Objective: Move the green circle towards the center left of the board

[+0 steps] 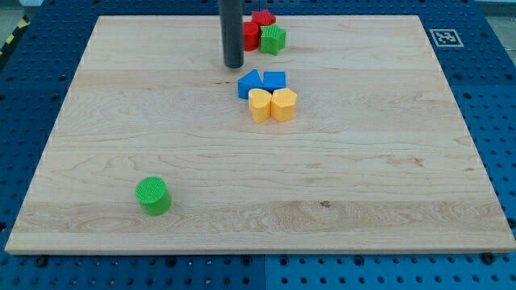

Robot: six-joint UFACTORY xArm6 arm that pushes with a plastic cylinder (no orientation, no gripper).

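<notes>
Board [387,161]: pale wooden top on a blue perforated bench; a small black-and-white marker sits at its top right corner.
Rod: dark, upright, entering from the view's top; my tip [234,66] rests on the board near top centre.
Fingers: the arm carries none; a plain rod only, so nothing spreads, presses together or pinches.
Green circle [152,196]: stands alone at the view's lower left, well apart from the tip and every other block.
Top group: two red blocks [258,26], partly hidden by the rod, touching a green star-like block [273,39], just right of the rod.
Centre group: two blue blocks [262,82] directly above two yellow blocks [272,105], touching, below and right of the tip.
</notes>
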